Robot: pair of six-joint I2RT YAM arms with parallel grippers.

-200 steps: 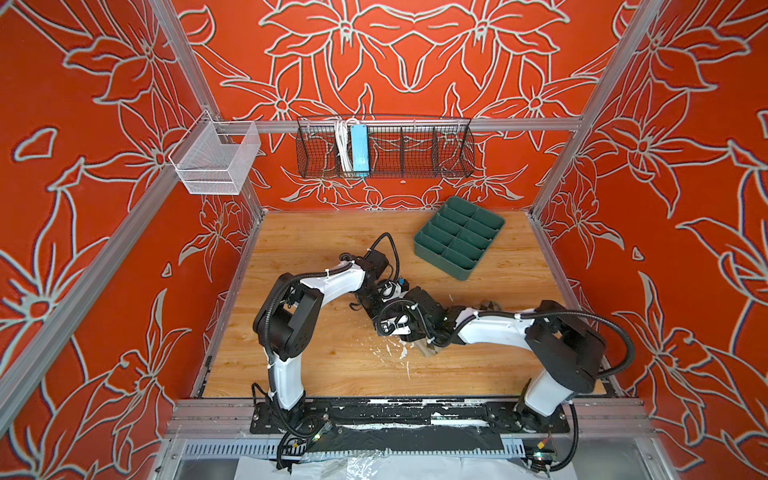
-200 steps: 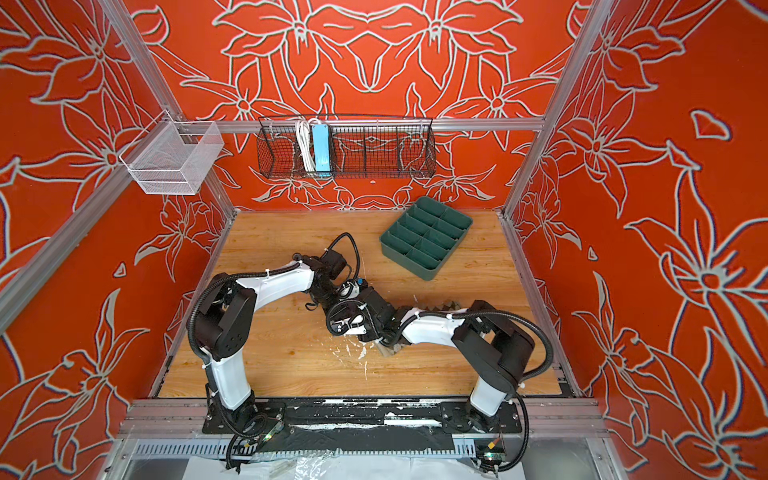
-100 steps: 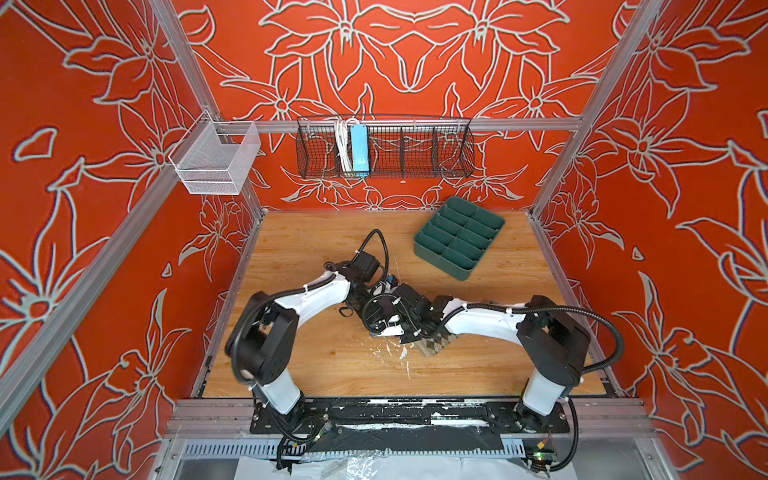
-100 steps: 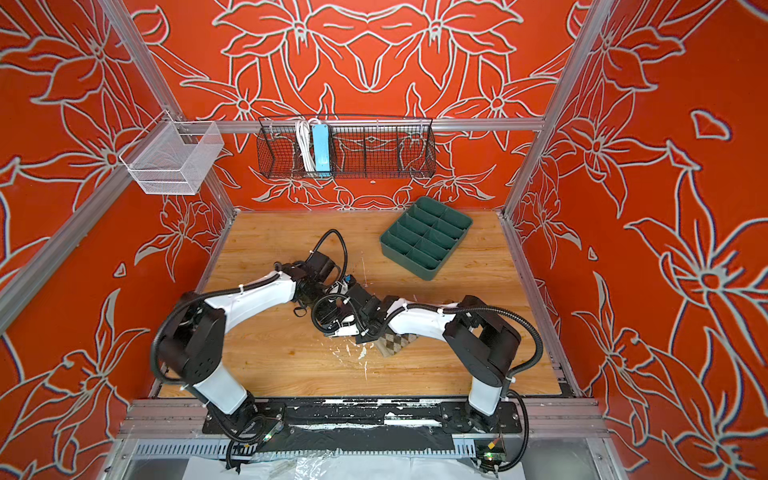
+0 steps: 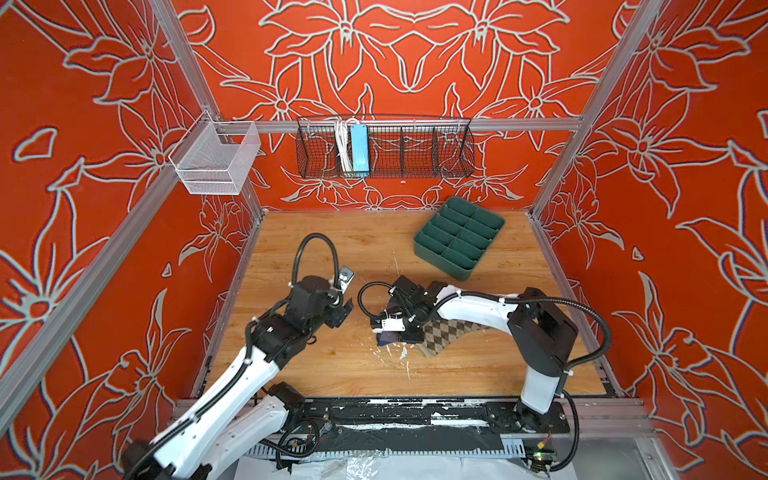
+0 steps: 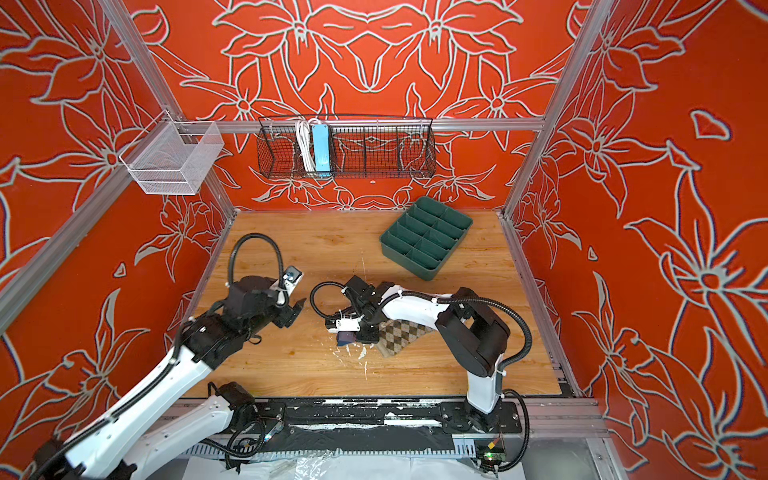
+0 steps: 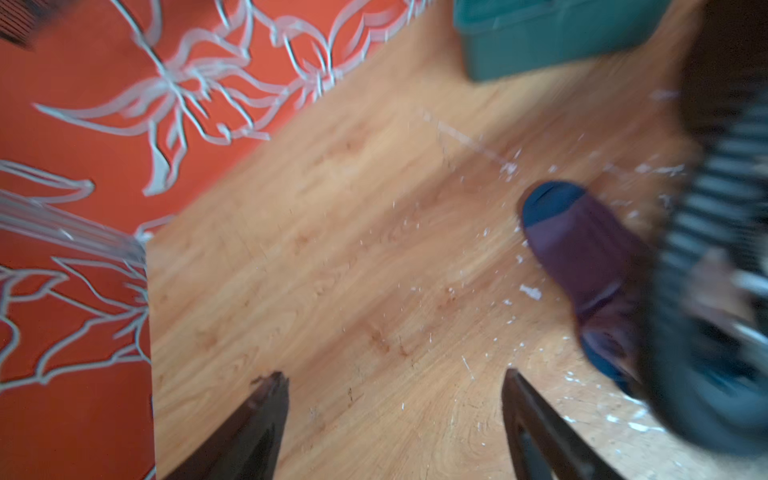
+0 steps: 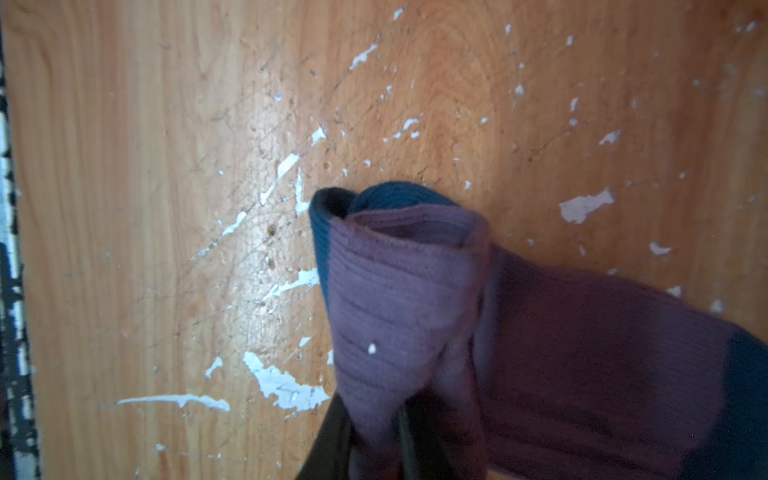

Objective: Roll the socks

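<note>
Socks (image 6: 399, 338) sit mid-surface (image 5: 353, 365): the purple sock (image 8: 407, 299), cuff end folded over, is pinched in the closed right gripper (image 5: 397, 336), just beside the flat argyle sock (image 5: 440, 337). The left gripper (image 7: 390, 376) hangs open and empty, to the left. A tight roll probably needs it pinning the loose end.

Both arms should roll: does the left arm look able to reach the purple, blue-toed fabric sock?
Probably yes: the open left gripper faces the purple sock across bare wooden table; right gripper pinches its fold.

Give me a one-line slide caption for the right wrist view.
The right tool pinches a folded bunch of the purple sock, dark blue toe showing, over the scratched wooden table.
</note>
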